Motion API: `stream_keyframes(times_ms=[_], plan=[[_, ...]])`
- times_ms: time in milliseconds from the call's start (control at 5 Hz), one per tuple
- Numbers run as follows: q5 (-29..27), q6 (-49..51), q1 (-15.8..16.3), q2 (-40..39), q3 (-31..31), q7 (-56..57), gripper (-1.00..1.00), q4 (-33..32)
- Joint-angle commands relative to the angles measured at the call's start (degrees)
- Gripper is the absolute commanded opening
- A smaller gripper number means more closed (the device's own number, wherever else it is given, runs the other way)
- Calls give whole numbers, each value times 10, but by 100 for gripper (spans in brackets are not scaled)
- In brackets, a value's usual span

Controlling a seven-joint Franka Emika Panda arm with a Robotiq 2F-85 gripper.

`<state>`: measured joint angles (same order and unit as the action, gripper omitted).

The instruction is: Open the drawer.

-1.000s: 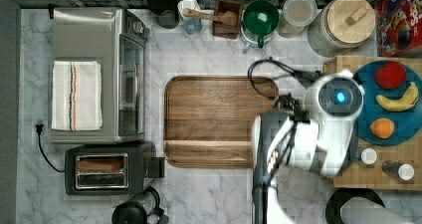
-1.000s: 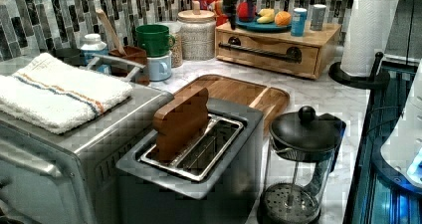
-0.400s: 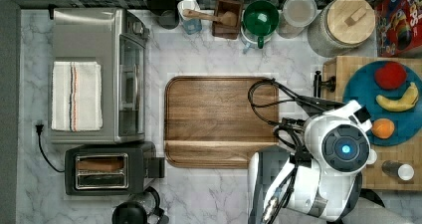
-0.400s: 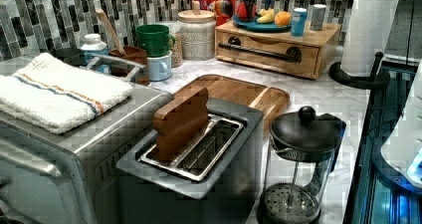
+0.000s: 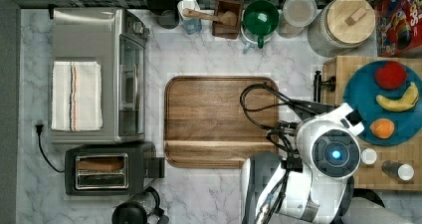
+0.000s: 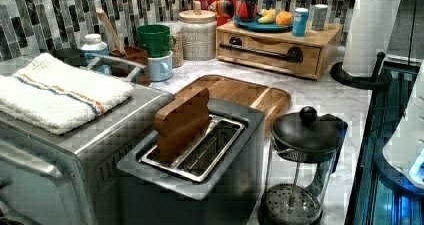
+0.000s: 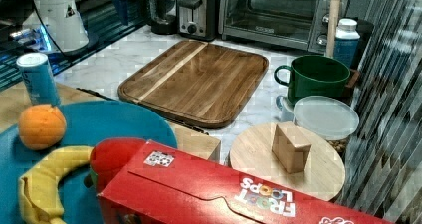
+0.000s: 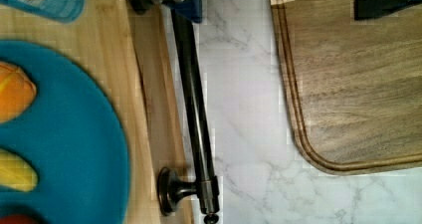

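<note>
The drawer (image 6: 272, 41) is the front of a light wood cabinet (image 5: 334, 67) and looks closed in the left view. Its black bar handle (image 6: 260, 52) runs along the front. In the top view one end of the handle (image 5: 317, 84) shows above my arm (image 5: 331, 152), which hangs over the cabinet's left edge. In the wrist view the handle (image 8: 196, 119) runs lengthways past its end post. My gripper (image 8: 271, 0) is open. One dark finger with a blue pad (image 8: 186, 2) sits right over the bar, and the other finger (image 8: 385, 0) is far off over the brown board.
A brown cutting board (image 5: 221, 119) lies beside the cabinet. A blue plate (image 5: 383, 109) with fruit and two cans (image 6: 300, 21) sit on the cabinet top. A paper towel roll (image 6: 370, 30), French press (image 6: 300, 170), toaster (image 5: 107, 168) and toaster oven (image 5: 99, 74) stand around.
In the top view my arm has moved a little down the picture, along the cabinet's left edge. The drawer and the other things have not moved.
</note>
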<state>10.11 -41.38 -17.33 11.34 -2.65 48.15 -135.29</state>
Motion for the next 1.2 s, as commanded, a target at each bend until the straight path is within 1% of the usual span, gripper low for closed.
stream_keyframes(times_ms=[200,600,1200], plan=[[11,-9,30,-8,22,15,100,-9],[18,-16,25,-5,27,21,100,-16],[23,-31,29,2,24,39,100,-27]])
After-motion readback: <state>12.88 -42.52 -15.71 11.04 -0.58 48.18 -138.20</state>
